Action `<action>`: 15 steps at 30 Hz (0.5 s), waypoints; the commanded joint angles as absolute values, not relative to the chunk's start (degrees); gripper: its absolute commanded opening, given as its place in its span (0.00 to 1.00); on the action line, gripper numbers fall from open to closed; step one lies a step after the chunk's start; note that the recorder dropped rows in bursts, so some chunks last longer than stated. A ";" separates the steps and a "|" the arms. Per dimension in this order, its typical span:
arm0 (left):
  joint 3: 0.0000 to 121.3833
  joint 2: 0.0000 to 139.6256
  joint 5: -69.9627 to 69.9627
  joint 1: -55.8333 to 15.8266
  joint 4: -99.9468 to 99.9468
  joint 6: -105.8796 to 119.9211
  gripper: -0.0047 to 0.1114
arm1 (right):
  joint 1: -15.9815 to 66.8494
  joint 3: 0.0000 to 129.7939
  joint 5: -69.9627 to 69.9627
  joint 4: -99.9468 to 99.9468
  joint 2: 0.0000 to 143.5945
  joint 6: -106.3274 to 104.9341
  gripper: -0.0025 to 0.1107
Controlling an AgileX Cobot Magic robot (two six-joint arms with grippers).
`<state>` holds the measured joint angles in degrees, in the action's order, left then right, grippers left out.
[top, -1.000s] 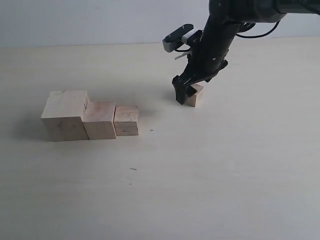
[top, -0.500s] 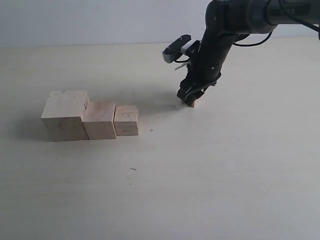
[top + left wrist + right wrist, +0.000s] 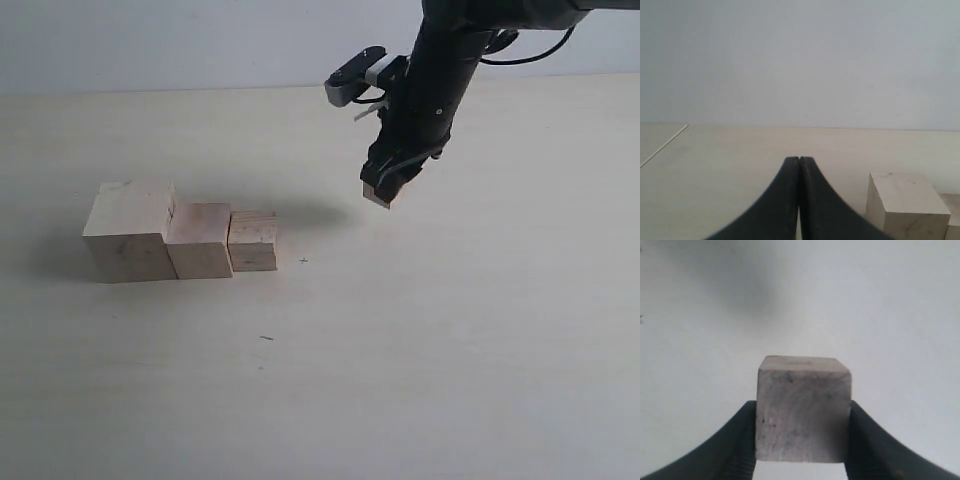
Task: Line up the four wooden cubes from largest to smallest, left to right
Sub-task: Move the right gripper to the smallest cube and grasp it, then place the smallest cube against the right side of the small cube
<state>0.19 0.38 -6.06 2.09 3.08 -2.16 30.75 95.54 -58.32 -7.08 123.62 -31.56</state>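
Three pale wooden cubes stand in a touching row on the table's left: the largest cube (image 3: 130,230), the second cube (image 3: 200,240) and the third cube (image 3: 253,240). The smallest cube (image 3: 378,196) hangs above the table, right of the row, with my right gripper (image 3: 385,190) shut on it. In the right wrist view the smallest cube (image 3: 802,407) fills the gap between the black fingers (image 3: 735,445). My left gripper (image 3: 799,162) is shut and empty, its jaws pressed together, with the largest cube (image 3: 905,207) beside it. The left arm is out of the exterior view.
The pale table (image 3: 400,350) stretches back to a light wall (image 3: 200,40). Small dark specks (image 3: 266,338) mark the tabletop in front of the row. The right arm's wrist camera (image 3: 352,80) juts out above the held cube.
My right gripper closed on the smallest cube where it sat on the table and has lifted it off the surface. The row of three has not moved.
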 commanded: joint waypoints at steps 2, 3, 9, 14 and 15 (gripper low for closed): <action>0.00 0.00 -5.87 2.20 2.50 -2.12 0.06 | 33.15 88.73 -55.15 -12.45 120.35 -36.98 0.02; 0.00 0.00 -5.87 2.20 2.50 -2.12 0.06 | 34.00 87.60 -54.35 -12.45 119.99 -37.60 0.02; 0.00 0.00 -5.87 2.20 2.50 -2.12 0.06 | 39.00 83.78 -49.34 -12.45 119.72 -40.87 0.02; 0.00 0.00 -5.87 2.20 2.50 -2.12 0.06 | 41.59 83.10 -46.58 -12.18 119.83 -42.29 0.02; 0.00 0.00 -5.87 2.20 2.50 -2.12 0.06 | 41.93 83.10 -46.27 -11.96 119.83 -42.41 0.02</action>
